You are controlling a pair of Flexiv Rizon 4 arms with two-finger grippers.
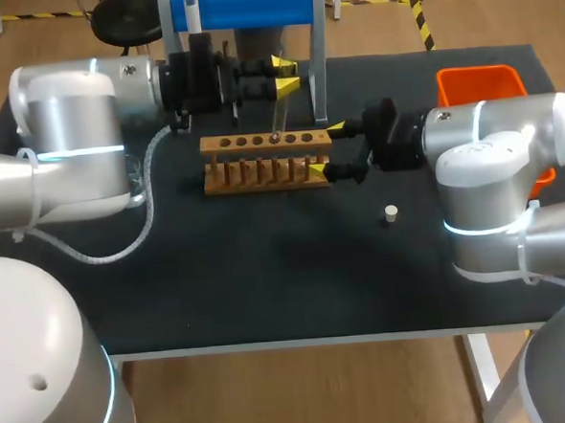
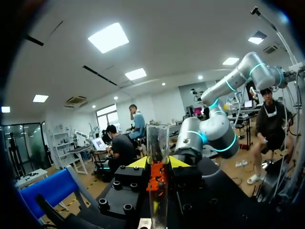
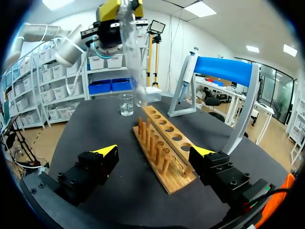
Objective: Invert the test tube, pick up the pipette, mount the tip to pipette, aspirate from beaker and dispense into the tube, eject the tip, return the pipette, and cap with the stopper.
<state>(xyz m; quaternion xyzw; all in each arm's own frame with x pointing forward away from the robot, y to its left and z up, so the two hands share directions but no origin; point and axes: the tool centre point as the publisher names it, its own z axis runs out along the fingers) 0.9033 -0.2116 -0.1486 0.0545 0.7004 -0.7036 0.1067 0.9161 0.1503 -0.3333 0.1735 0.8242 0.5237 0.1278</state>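
My left gripper [image 1: 286, 74] is shut on a clear test tube [image 1: 277, 111], which hangs nearly upright with its lower end just above a hole of the wooden rack [image 1: 259, 141]. In the left wrist view the test tube [image 2: 157, 152] runs between the yellow tips of the left gripper [image 2: 157, 164]. My right gripper [image 1: 327, 149] stands open around the rack's right end; in its own view the rack [image 3: 162, 143] lies between the fingers of the right gripper [image 3: 153, 152]. The pipette [image 3: 187, 67] hangs on its blue stand [image 1: 241, 8]. A glass beaker [image 3: 126, 104] stands beyond the rack. The white stopper [image 1: 390, 213] lies on the table.
An orange bin [image 1: 479, 84] sits at the table's back right, behind my right arm. The stand's metal legs [image 1: 319, 65] rise just behind the rack. The black tabletop [image 1: 267, 270] in front of the rack is bare up to its front edge.
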